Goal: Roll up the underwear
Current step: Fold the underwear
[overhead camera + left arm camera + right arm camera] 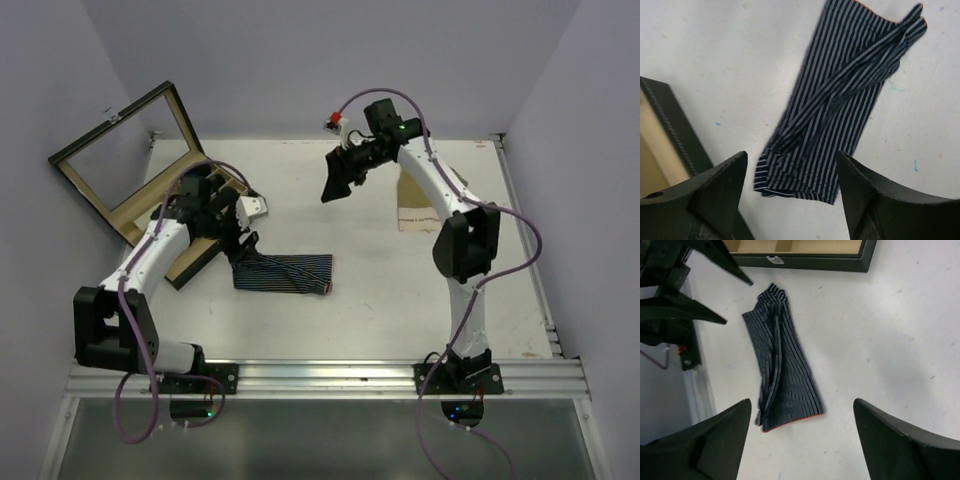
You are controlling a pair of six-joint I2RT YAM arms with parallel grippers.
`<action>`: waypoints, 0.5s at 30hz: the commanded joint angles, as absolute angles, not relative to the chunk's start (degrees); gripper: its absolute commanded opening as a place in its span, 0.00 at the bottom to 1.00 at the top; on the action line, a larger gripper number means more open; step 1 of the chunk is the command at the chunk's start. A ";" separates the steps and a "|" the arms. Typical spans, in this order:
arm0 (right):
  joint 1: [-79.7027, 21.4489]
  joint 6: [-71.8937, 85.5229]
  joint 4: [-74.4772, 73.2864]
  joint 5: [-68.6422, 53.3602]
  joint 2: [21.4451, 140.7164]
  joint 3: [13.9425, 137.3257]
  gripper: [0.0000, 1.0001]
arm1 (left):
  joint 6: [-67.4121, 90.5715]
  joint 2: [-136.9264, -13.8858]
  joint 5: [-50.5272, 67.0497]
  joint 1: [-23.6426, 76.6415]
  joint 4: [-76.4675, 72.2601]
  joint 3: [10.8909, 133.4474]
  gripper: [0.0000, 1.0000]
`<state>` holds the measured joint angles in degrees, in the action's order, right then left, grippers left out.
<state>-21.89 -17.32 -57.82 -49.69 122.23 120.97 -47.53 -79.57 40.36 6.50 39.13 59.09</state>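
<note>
Below my left gripper (791, 159), jaws spread and empty, the striped underwear (840, 95) runs lengthwise away; my right gripper (802, 405), also spread, hangs farther off.

White table (400, 290): underwear (285, 272), box (190, 262) (paper (415, 205) too)

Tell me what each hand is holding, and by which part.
Nothing is held. The left hand and right hand are both open; the striped underwear lies ungripped.
</note>
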 commanded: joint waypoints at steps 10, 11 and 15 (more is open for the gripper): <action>-30.85 -28.04 -57.13 -39.81 133.42 115.24 0.61 | -50.89 -82.00 31.56 8.08 45.62 50.45 0.57; -31.28 -27.52 -56.08 -40.42 133.33 113.05 0.59 | -50.28 -82.61 30.33 8.35 45.35 49.32 0.56; -32.08 -26.98 -53.53 -40.87 132.10 105.92 0.44 | -48.61 -84.90 27.87 10.10 42.29 46.50 0.54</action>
